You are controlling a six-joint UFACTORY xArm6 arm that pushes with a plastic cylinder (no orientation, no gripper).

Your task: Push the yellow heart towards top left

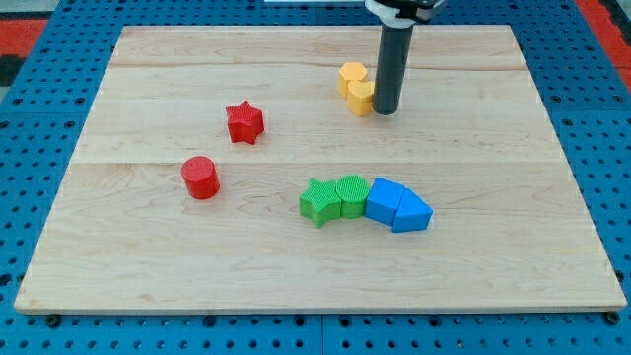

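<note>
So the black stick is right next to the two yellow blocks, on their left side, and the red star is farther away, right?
Not quite. In the camera view, my tip is next to the two yellow blocks, the yellow heart and the other yellow block, but on their right side, not their left. The red star is indeed farther away, toward the view's left.

My tip (pixel 385 110) stands against the right side of the yellow heart (pixel 361 98). A second yellow block (pixel 352 76) touches the heart on its upper left and blocks the direct line toward the board's (pixel 158 59) top left corner. Beyond that block I see bare board to the corner. The red star (pixel 245 122) and red cylinder (pixel 199 177) sit lower left, well apart from that line. The green star (pixel 318 201), green block (pixel 350 195) and two blue blocks (pixel 398 205) form a touching row toward the view's bottom, clear of the path.
</note>
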